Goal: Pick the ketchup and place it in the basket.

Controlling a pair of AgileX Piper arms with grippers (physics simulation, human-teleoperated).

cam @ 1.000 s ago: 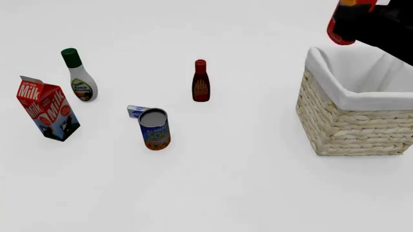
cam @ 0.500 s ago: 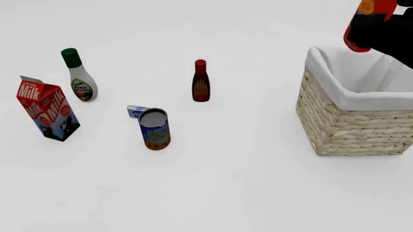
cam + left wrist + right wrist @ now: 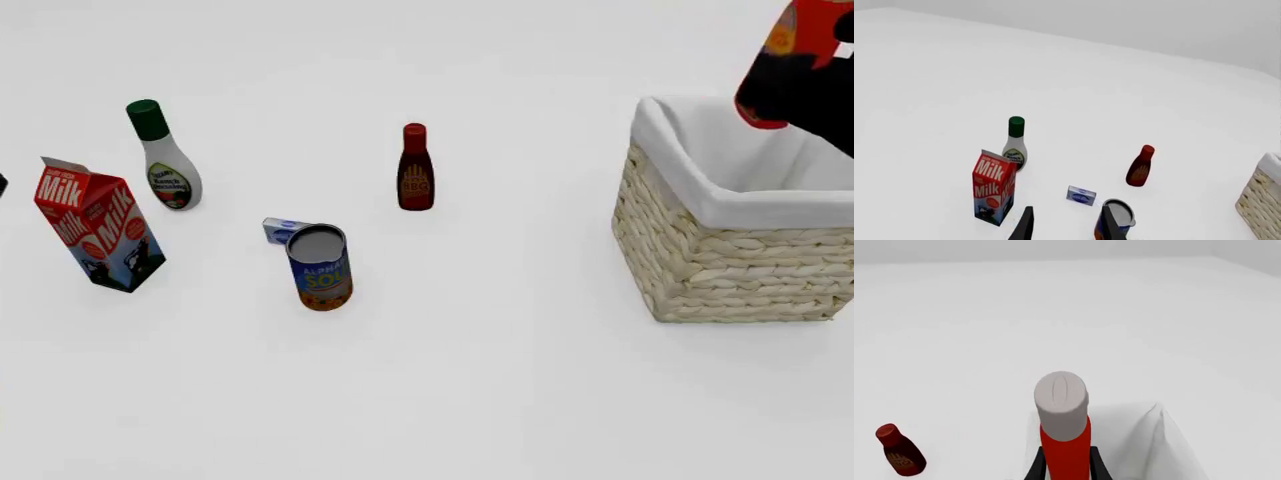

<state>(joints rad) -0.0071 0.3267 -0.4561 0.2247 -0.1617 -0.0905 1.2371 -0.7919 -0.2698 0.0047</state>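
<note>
The ketchup (image 3: 777,62), a bright red-orange bottle, hangs tilted at the far right of the front view, above the back part of the basket (image 3: 727,262). Its top is cut off by the frame edge there. In the right wrist view its white cap (image 3: 1061,399) points toward the camera, and my right gripper (image 3: 1066,471) is shut on its red body, with the basket's white lining (image 3: 1141,440) below. My left gripper (image 3: 1067,227) stands open and holds nothing, high over the table's left side near the milk carton.
On the table stand a milk carton (image 3: 98,228), a white bottle with a green cap (image 3: 166,158), a maroon bottle (image 3: 415,170), a soup can (image 3: 320,268) and a small blue box (image 3: 280,230). The dark right arm (image 3: 830,110) reaches over the basket.
The right gripper has carried the ketchup a little to the right and slightly lower, above the back part of the basket. The objects on the table have not moved.
</note>
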